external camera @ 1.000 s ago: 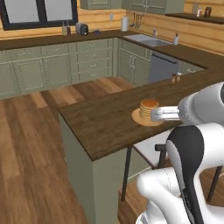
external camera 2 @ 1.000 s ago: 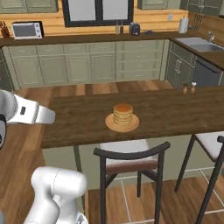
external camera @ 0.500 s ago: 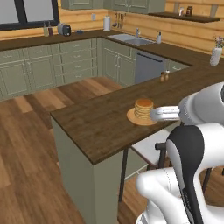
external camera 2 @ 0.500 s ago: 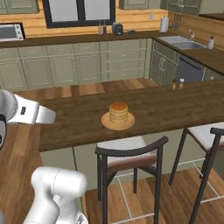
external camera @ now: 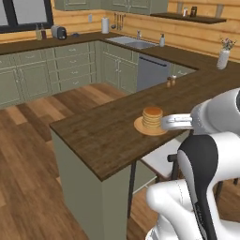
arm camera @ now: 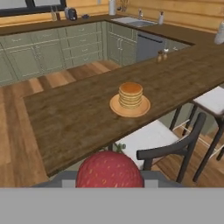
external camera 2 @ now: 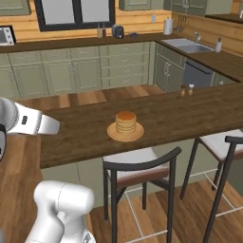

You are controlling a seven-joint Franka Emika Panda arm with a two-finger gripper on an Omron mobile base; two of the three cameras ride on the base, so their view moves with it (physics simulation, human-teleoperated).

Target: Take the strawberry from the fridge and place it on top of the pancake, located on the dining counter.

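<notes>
At bottom centre of hand view: strawberry, big and close, sitting at the gripper
gripper: fingertips hidden behind the berry; looks pinched on it
pancake: stack on orange plate, frame centre, well apart from berry
counter: dark wood dining counter, plate near its front edge
step: carry phase, berry not yet on the stack
next move: reach forward over the counter, stop above stack top, lower, release
around: chair and stool just below counter edge; two small shakers upper right of plate
in the way: chair back under the approach, keep high
</notes>
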